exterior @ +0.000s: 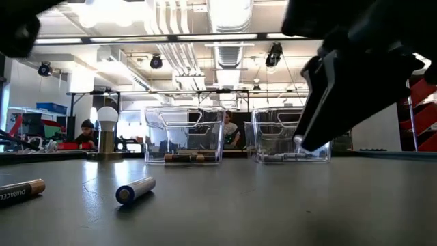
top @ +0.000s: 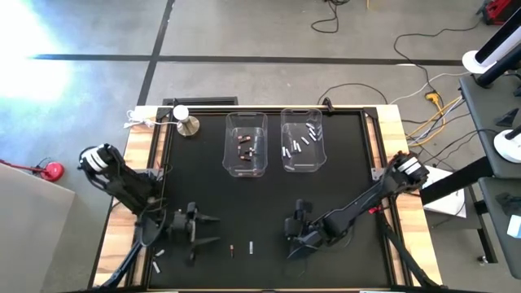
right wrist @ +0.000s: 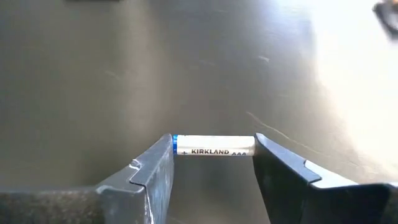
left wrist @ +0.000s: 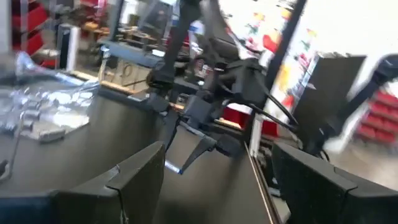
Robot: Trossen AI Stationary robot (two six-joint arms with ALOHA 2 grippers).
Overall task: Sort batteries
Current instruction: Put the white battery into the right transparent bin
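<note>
The right gripper (right wrist: 213,163) is low at the high view's lower centre — fingers half closed on a white cell (right wrist: 214,147), held end to end. The left gripper (top: 213,229), lower left, gapes wide, empty.

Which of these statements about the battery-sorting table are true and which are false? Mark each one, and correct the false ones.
1. The right gripper has a white battery between its fingers. True.
2. Two clear bins stand side by side at the far part of the table. True: left bin, right bin.
3. The left bin holds the white batteries. False: it holds dark batteries; the white ones lie in the right bin.
4. The left gripper is closed on a battery. False: it is open and holds nothing.
5. No batteries remain loose on the mat. False: a dark battery and a light one lie there.
</note>
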